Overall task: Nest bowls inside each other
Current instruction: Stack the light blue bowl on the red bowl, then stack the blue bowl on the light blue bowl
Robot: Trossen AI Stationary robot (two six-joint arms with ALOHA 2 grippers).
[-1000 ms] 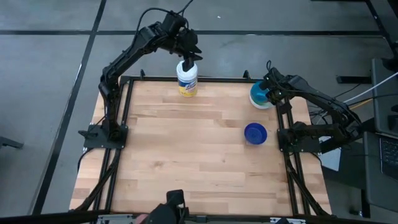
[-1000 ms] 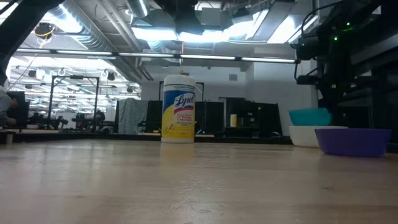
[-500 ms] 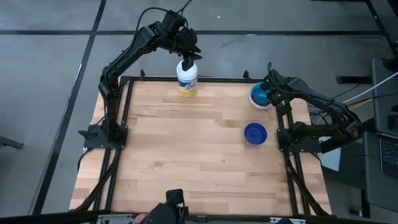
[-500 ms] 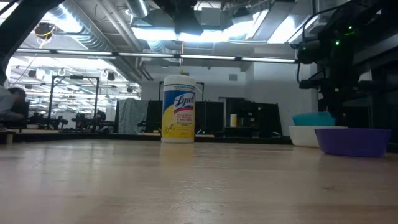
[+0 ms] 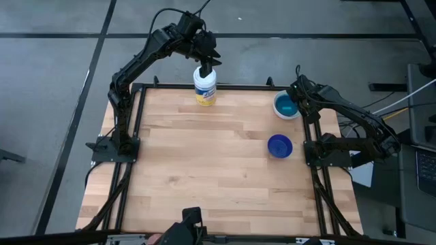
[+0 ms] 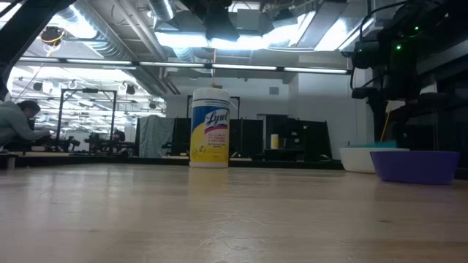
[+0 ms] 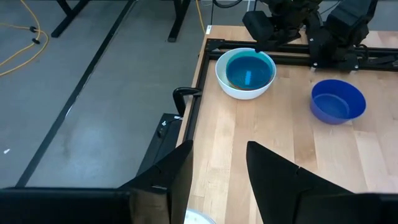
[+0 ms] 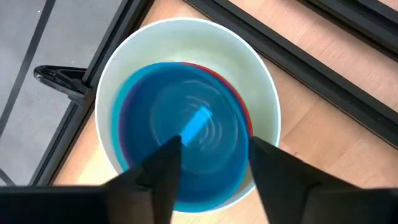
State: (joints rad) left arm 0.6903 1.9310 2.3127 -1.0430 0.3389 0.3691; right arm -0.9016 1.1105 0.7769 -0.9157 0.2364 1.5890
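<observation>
A teal bowl (image 8: pixel 180 155) sits nested in the white bowl (image 8: pixel 186 43) at the table's far right corner. A sliver of a red bowl (image 8: pixel 239 102) shows under the teal one's rim. A dark blue bowl (image 5: pixel 280 145) rests on its base on the table, nearer than the stack. My right gripper (image 8: pixel 214 146) hangs open just above the stack, pointing steeply down and holding nothing. My left gripper (image 5: pixel 206 66) is open above the white canister (image 5: pixel 204 88) at the far edge.
The canister with the yellow label (image 6: pixel 210 128) stands upright at the middle of the far edge. A black metal frame (image 7: pixel 205 43) borders the table beside the stack. Bare wood (image 5: pixel 204 156) fills the middle and near part of the table.
My right gripper has opened and let go of the teal bowl. The bowl has sunk from above the white bowl's rim down into it. The gripper has tipped a little and stayed above the stack.
</observation>
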